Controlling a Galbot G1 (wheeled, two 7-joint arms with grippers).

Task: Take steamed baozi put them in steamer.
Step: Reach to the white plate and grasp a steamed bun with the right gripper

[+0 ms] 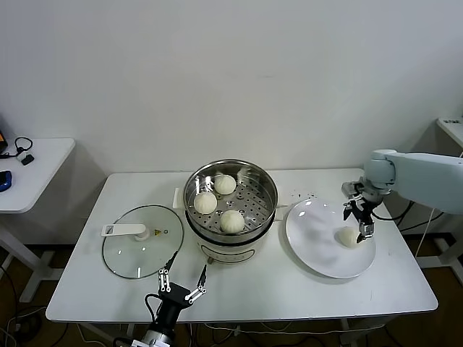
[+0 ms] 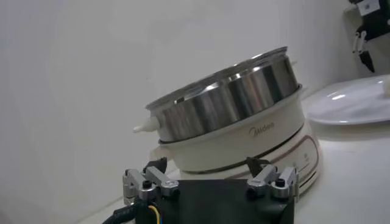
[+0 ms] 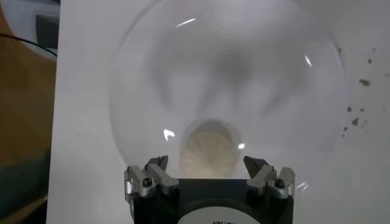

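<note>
Three steamed baozi (image 1: 225, 184) (image 1: 205, 202) (image 1: 232, 221) lie on the perforated tray of the steel steamer (image 1: 264, 189) at the table's middle. A further baozi (image 1: 349, 237) rests on the white plate (image 1: 318, 246) to the right. My right gripper (image 1: 358, 225) hangs just over that bun, open. In the right wrist view its fingers stand either side of the baozi (image 3: 209, 149) with a gap on each side, the gripper (image 3: 206, 163) not touching it. My left gripper (image 1: 189, 262) waits open near the table's front edge, facing the steamer (image 2: 231, 100).
A flat glass lid (image 1: 137, 242) with a white handle lies left of the steamer. A side table (image 1: 32, 170) with dark items stands at the far left. The plate (image 2: 347, 103) and the right gripper (image 2: 364, 45) show far off in the left wrist view.
</note>
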